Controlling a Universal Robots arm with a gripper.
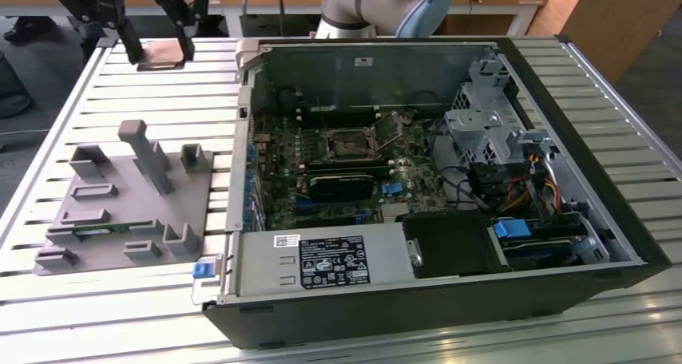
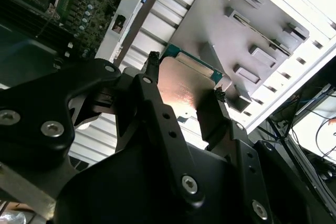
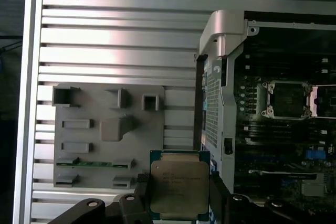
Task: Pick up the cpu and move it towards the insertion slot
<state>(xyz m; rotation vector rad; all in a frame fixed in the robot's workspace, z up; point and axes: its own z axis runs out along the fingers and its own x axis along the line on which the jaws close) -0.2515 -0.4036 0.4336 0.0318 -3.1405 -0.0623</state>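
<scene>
cpu clamped in gripper, lifted off the table, not yet over the socket.

gripper has both fingers pinching opposite edges of the cpu, so the silvery lid stays exposed and flat; edge grip presumably keeps contact off the underside, though I can't see that side. In the exterior view the gripper sits above the slatted table near its far edge, towards the exterior view's left, outside the open computer case. Grey tray lies on the slats beside the case wall, with a thin green memory stick in one of its recesses. Insertion slot is on the motherboard inside the case, bracket-framed, empty, well apart from the chip. Judging by that, pick is done; transfer has most of its way to go.
</scene>
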